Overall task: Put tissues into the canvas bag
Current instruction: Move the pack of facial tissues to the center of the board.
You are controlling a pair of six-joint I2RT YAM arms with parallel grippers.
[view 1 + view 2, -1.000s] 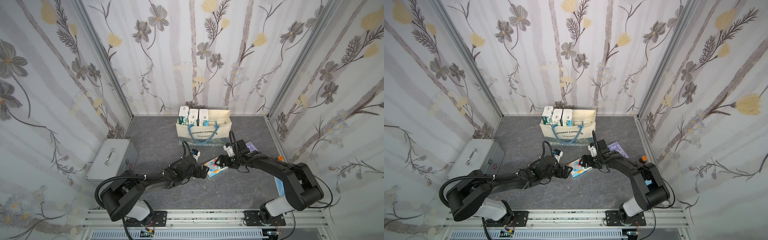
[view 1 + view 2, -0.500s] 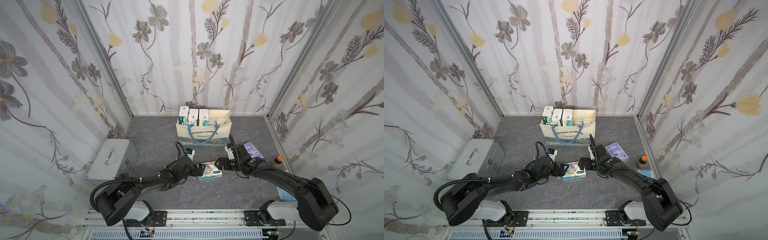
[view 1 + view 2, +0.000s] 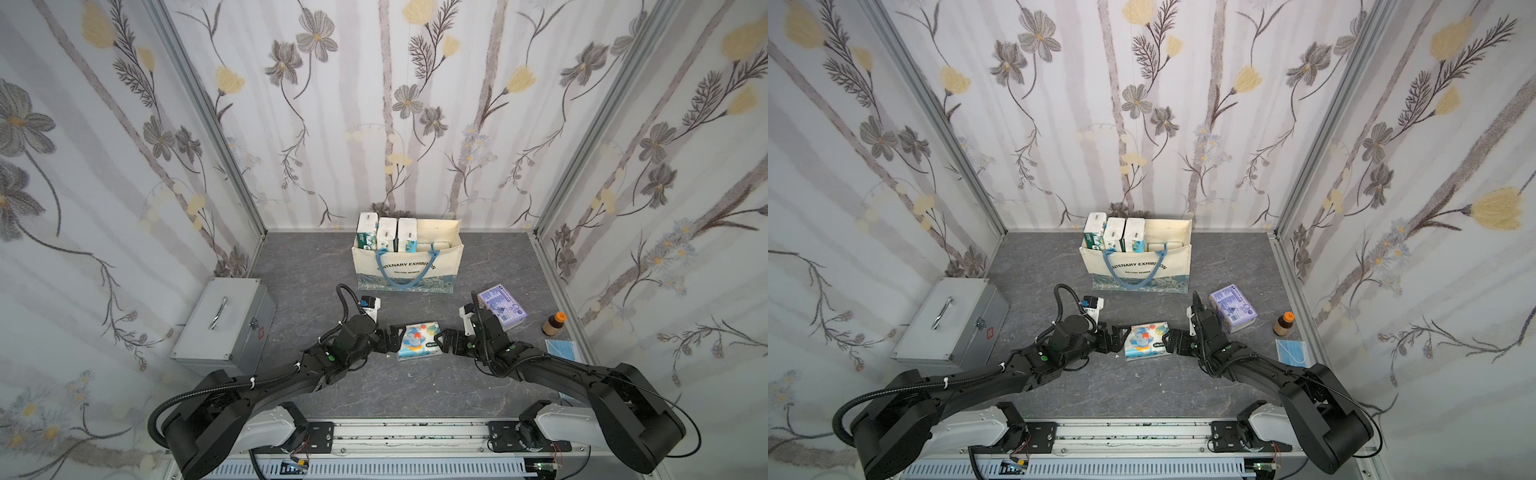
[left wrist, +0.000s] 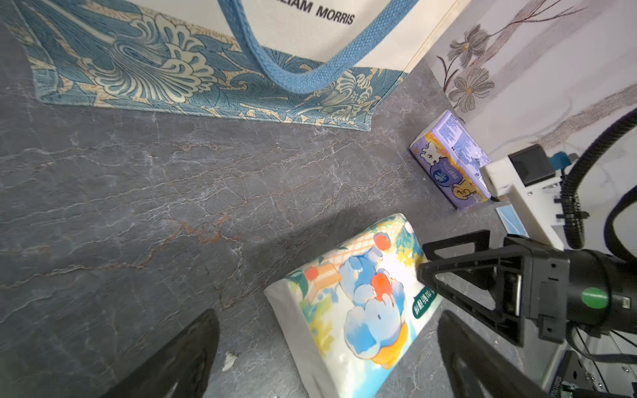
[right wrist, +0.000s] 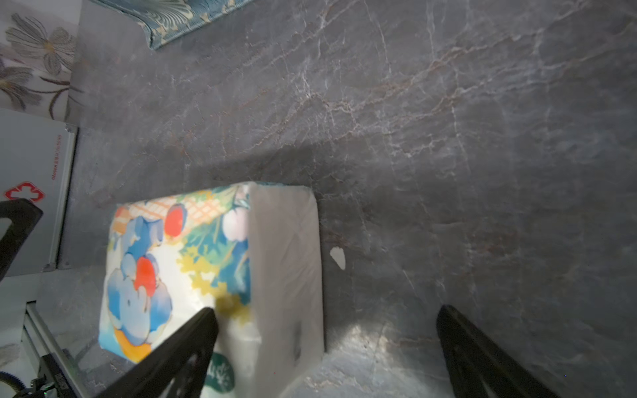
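Left jaws and right jaws both wide apart, gripping nothing; I see the elephant tissue pack (image 3: pixel 417 340) flat on the counter (image 3: pixel 415 390) between them. Canvas bag (image 3: pixel 409 268) stands behind, 3 packs (image 3: pixel 386 235) upright inside; lavender pack (image 3: pixel 501 306) lies outside on the counter.

You are working in a purpose-built robot test booth, not a lived-in room. Three flat panels of floral wallpaper (image 3: pixel 374 124) close it in on the left, far and right sides. They meet at the far corners behind bare aluminium posts (image 3: pixel 215 124). The floor of the booth is a grey marble-look table (image 3: pixel 311 257). Along its near edge runs a metal mounting rail (image 3: pixel 407 432) with exposed wiring, carrying a pair of black robot arms (image 3: pixel 270 382). A few household goods stand on the table: a canvas bag (image 3: pixel 444 266) at far centre, a metal case (image 3: pixel 224 320) at the left, a small brown bottle (image 3: pixel 555 324) at the right.
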